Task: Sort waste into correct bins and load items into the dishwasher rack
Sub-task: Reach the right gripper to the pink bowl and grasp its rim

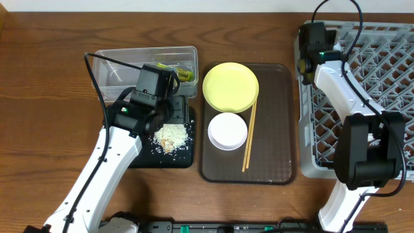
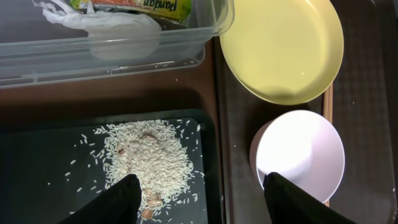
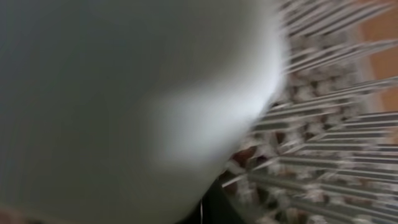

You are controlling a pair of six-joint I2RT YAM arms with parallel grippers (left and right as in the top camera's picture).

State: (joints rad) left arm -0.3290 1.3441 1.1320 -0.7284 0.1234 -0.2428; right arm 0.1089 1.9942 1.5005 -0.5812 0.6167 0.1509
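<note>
My left gripper (image 1: 169,110) (image 2: 202,186) hangs open with nothing in it, above the right edge of the black tray (image 1: 145,158) (image 2: 37,162). One finger is over the heap of rice grains (image 1: 171,136) (image 2: 149,155), the other over the white bowl (image 1: 227,130) (image 2: 298,152). The snack wrapper (image 1: 184,73) (image 2: 143,5) and a white scrap (image 2: 93,22) lie in the clear tub (image 1: 116,65) (image 2: 93,59). The yellow plate (image 1: 230,85) (image 2: 280,43) and chopsticks (image 1: 248,136) (image 2: 328,102) lie beside the bowl. A blurred pale bowl (image 3: 124,99) fills the right wrist view over the rack (image 1: 388,65) (image 3: 323,155), with my right gripper (image 3: 211,208) shut at its edge.
Plate, white bowl and chopsticks rest on a dark brown serving tray (image 1: 278,129) (image 2: 236,137) between the bins and the rack. My right arm (image 1: 362,149) reaches across the rack's left half and hides its own gripper from above.
</note>
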